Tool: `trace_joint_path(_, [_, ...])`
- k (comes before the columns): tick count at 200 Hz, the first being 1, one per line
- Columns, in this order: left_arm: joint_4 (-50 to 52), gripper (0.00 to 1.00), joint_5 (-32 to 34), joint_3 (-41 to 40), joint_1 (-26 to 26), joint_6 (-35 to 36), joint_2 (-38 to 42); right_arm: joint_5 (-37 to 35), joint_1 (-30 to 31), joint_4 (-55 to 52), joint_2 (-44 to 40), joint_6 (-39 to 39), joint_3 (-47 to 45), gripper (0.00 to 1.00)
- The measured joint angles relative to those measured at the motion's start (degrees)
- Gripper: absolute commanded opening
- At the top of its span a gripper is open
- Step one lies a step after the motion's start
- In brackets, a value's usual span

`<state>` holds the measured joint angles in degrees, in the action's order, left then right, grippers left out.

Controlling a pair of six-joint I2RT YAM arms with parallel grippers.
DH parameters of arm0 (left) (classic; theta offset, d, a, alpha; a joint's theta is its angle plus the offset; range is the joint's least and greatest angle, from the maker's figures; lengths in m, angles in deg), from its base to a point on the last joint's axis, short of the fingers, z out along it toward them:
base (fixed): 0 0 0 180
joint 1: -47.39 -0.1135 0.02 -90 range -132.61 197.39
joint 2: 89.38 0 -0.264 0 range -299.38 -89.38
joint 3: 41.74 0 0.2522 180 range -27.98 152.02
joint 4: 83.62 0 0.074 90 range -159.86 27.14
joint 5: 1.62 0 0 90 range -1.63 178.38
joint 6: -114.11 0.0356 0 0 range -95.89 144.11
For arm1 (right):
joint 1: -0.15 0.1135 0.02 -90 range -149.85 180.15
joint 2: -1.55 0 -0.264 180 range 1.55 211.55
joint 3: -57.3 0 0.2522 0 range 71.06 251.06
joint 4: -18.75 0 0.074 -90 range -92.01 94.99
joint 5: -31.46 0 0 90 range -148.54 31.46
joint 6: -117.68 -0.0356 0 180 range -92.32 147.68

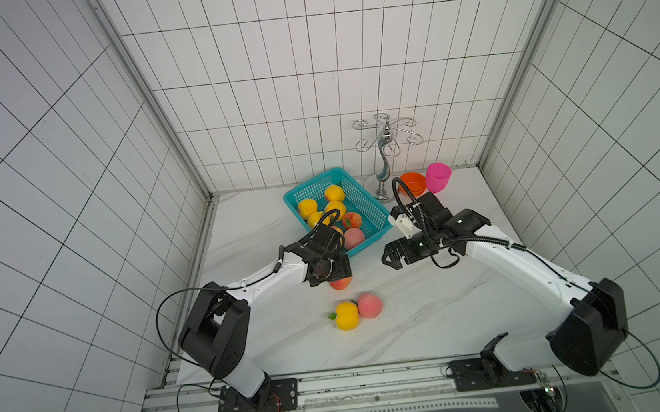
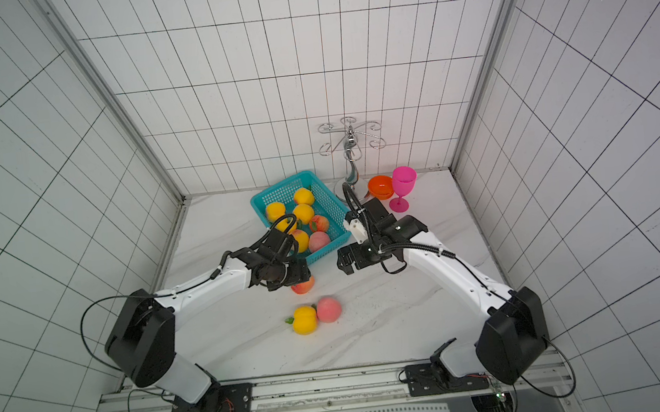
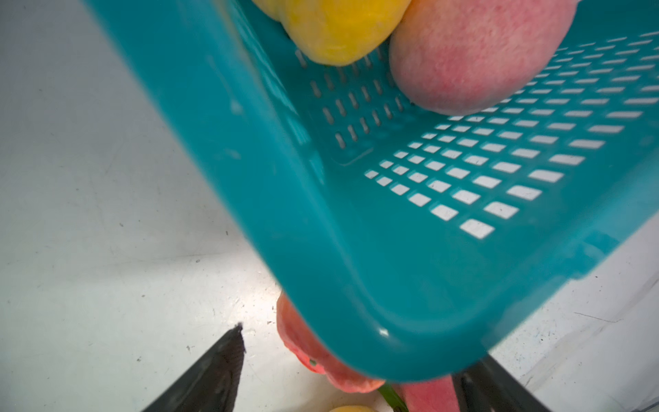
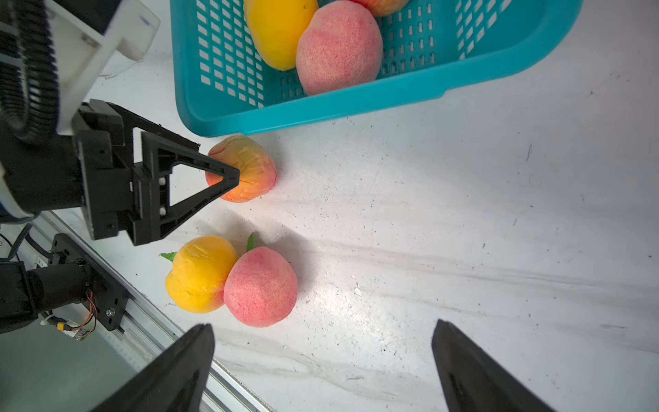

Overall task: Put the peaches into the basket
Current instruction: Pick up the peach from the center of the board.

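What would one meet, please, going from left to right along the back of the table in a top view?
teal basket → metal stand → orange bowl → pink goblet

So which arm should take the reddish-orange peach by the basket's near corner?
Left. The left gripper, open, hangs right over that peach beside the basket; the right gripper, open and empty, sits farther off.
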<state>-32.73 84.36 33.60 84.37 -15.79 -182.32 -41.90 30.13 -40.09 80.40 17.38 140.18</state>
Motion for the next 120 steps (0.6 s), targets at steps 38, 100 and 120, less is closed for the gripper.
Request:
trace_joint_path(38, [-1.01,0.86,-0.07,0.00,0.02,0.09,-0.44,0.42,0.00,2.08,-0.79,-1.07,-3.15,0.99])
trace_joint_path(100, [-3.39,0.85,-0.13,-0.46,0.02,0.68,-3.98,0.15,0.00,2.58,-1.51,-1.92,-4.22,0.99])
trace_joint_path(120, [-3.87,0.84,-0.37,-0.46,0.07,0.74,-4.00,-0.15,0.00,2.58,-1.51,-2.19,-4.22,0.99])
